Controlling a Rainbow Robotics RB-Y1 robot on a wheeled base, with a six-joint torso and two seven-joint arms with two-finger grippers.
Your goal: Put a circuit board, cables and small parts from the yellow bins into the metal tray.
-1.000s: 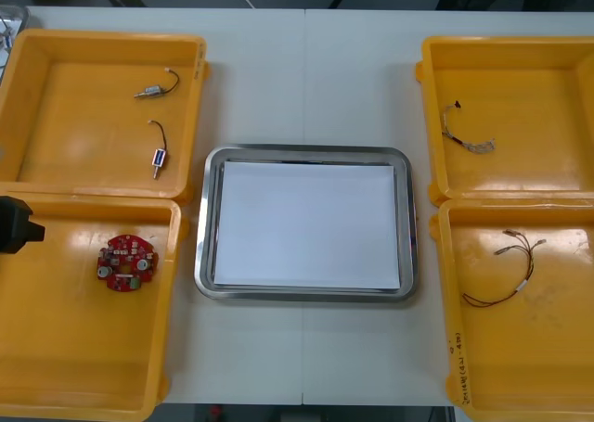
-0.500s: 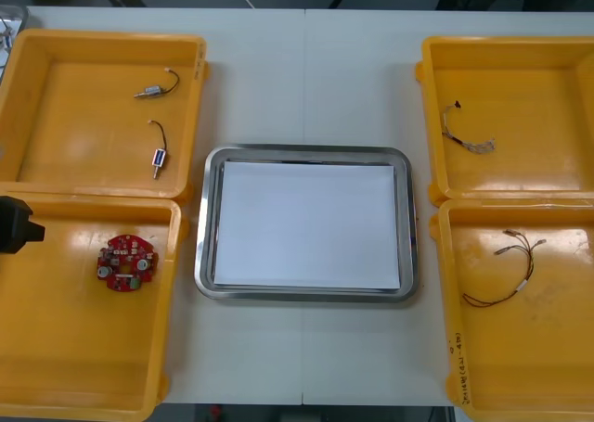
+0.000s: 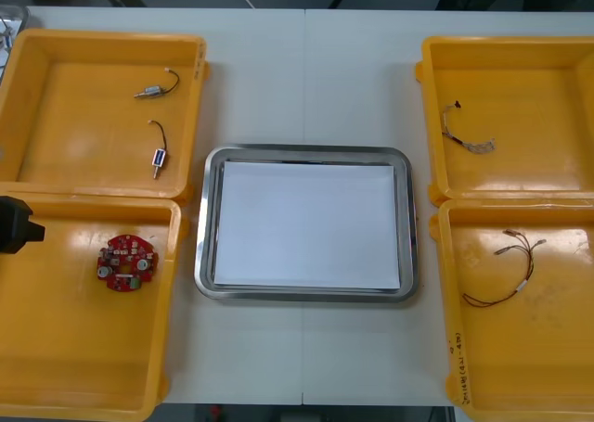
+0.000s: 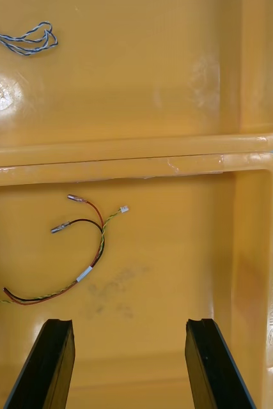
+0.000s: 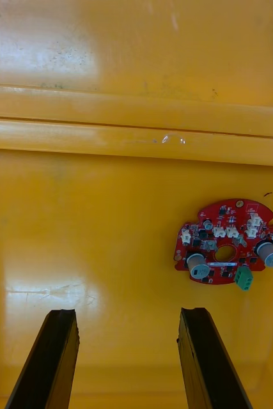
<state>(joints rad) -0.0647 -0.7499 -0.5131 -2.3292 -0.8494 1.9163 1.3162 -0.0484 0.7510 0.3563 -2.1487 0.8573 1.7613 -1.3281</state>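
A round red circuit board (image 3: 127,262) lies in the near left yellow bin (image 3: 56,385). In the left wrist view the circuit board (image 5: 229,241) sits beyond my left gripper (image 5: 126,354) and off toward one finger; the gripper is open, holding nothing. My right gripper (image 4: 128,361) is open over the near right bin (image 4: 174,287), short of the red and yellow cable (image 4: 78,255). That red and yellow cable (image 3: 509,272) and a twisted blue and white cable (image 3: 464,133) lie in the right bins. The metal tray (image 3: 208,220) is white inside.
Two small metal parts (image 3: 158,123) with black leads lie in the far left bin (image 3: 56,162). The twisted cable (image 4: 22,38) lies past the ridge between the right bins. A dark part of the left arm (image 3: 17,223) sits at the table's left edge.
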